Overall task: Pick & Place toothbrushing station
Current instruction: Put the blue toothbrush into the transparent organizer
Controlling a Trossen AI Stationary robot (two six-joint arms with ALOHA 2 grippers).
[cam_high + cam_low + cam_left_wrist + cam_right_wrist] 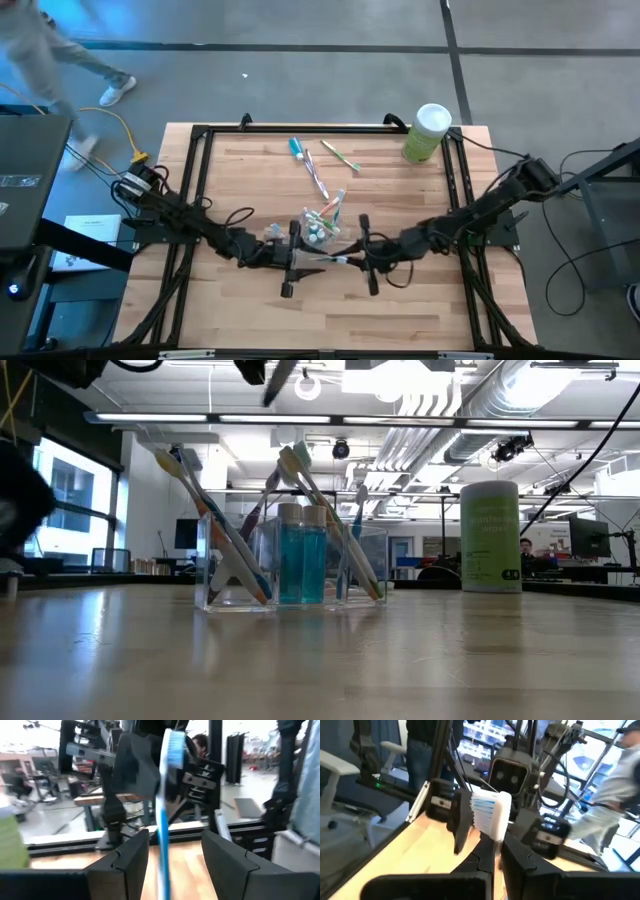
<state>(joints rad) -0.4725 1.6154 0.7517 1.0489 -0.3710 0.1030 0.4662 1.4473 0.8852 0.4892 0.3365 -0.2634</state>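
A clear plastic cup stands on its base mid-table, holding several toothbrushes and teal toothpaste tubes. Just nearer than it, my two grippers face each other above the wood. My right gripper is shut on a white-and-blue toothbrush. My left gripper is open, with one finger on either side of the brush's handle and a gap to each. A loose toothpaste tube and two loose toothbrushes lie flat toward the far edge. My right gripper pinches the toothbrush's neck, just below the bristled head, between its two fingers. The fingers come about level from the table's right side. The head stands up above the fingers. The handle runs on toward my left gripper, clear of the table.
A light-green canister with a white lid stands at the far right corner. A black frame rail borders the wooden top. A person walks on the floor beyond the far left corner. Bare wood lies along the near edge.
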